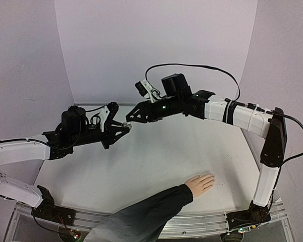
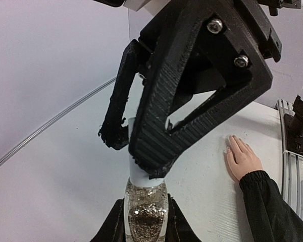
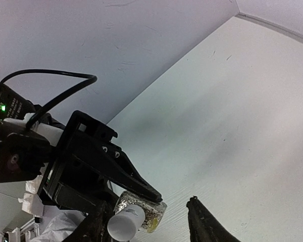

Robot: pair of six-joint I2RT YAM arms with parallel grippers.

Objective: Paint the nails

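My left gripper (image 2: 145, 231) is shut on a small clear glass bottle (image 2: 146, 209) full of glittery polish, held above the table's back middle. Its white cap (image 2: 143, 177) points at my right gripper (image 2: 134, 150), whose two fingers straddle the cap. In the right wrist view the right gripper (image 3: 149, 214) is open: the cap (image 3: 125, 226) lies beside one finger, with a clear gap to the other. The pale hand (image 1: 199, 183) lies flat at the table's front right, and its nails (image 2: 227, 149) show only as tiny pale tips. Both grippers (image 1: 127, 123) are far from it.
The hand's long black sleeve (image 1: 141, 214) runs off the table's near edge between the two arm bases. A wall (image 1: 156, 50) stands close behind the white table (image 1: 156, 161). The right arm (image 1: 242, 116) arches over the table's right side.
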